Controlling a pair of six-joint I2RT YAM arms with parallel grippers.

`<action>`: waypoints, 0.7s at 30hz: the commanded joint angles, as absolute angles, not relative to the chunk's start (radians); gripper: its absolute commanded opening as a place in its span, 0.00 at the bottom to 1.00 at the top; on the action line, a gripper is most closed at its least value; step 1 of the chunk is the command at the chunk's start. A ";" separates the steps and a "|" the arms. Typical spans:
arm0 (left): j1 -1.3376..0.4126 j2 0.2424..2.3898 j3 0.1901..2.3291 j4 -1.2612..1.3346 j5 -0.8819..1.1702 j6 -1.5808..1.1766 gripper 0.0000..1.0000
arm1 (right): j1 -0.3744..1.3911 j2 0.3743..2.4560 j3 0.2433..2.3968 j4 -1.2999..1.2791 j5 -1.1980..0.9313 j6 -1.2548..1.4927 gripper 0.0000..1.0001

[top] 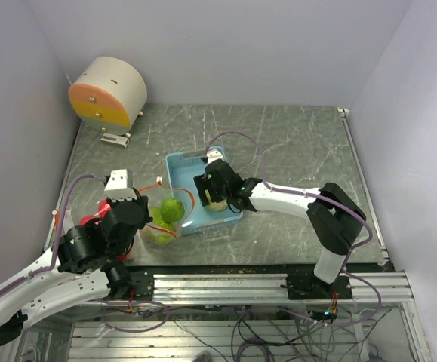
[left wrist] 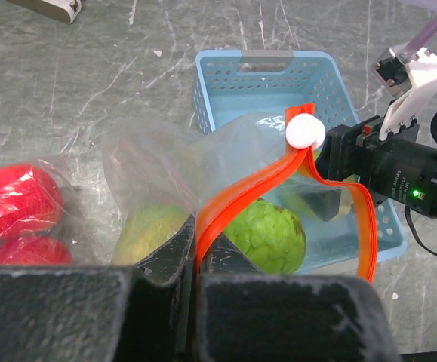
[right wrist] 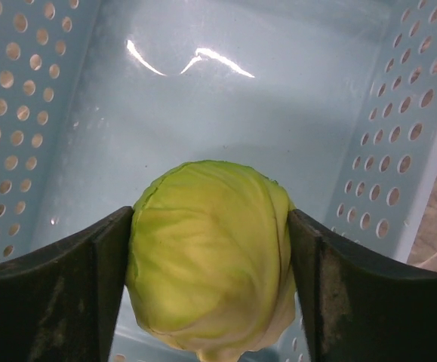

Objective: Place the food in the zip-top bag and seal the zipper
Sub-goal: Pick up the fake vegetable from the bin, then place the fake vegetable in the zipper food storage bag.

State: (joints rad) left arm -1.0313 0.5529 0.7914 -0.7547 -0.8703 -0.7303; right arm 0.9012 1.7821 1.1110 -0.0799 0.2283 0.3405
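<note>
The right gripper [right wrist: 210, 253] clasps a green toy cabbage [right wrist: 207, 219], probably light, hard and slippery, across its middle inside the basket [right wrist: 22, 113], while the left gripper [left wrist: 197, 260] pinches the zipper [left wrist: 252, 188] of the limp bag [left wrist: 154, 162] alongside.

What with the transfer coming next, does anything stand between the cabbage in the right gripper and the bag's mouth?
Only the light blue basket's wall: the toy cabbage sits low inside, between the right gripper's fingers, so it likely must rise over the rim. Beyond, the left gripper pinches the zipper, and the zip-top bag's mouth gapes.
</note>
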 commanded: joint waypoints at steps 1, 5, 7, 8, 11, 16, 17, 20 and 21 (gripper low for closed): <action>-1.035 0.539 0.817 -0.751 -0.887 -0.735 0.07 | 0.907 1.778 1.093 -0.149 0.196 0.333 0.63; -1.035 0.542 0.810 -0.744 -0.885 -0.737 0.07 | 0.907 1.694 1.076 -0.150 0.216 0.324 0.44; -1.035 0.546 0.807 -0.742 -0.883 -0.738 0.07 | 0.907 1.608 1.061 -0.142 0.215 0.324 0.41; -1.036 0.548 0.807 -0.741 -0.884 -0.737 0.07 | 0.908 1.559 1.048 -0.130 0.205 0.322 0.40; -1.034 0.554 0.807 -0.742 -0.886 -0.736 0.07 | 0.908 1.404 1.007 -0.060 0.126 0.307 0.40; -1.035 0.549 0.800 -0.741 -0.889 -0.744 0.07 | 0.915 1.213 0.945 0.064 -0.132 0.295 0.40; -1.034 0.547 0.798 -0.740 -0.889 -0.745 0.07 | 0.923 1.192 0.942 0.086 -0.176 0.296 0.40; -1.035 0.547 0.795 -0.739 -0.891 -0.747 0.07 | 0.971 1.165 0.943 0.159 -0.262 0.295 0.40; -1.036 0.548 0.795 -0.739 -0.891 -0.749 0.07 | 1.002 1.168 0.946 0.186 -0.278 0.295 0.40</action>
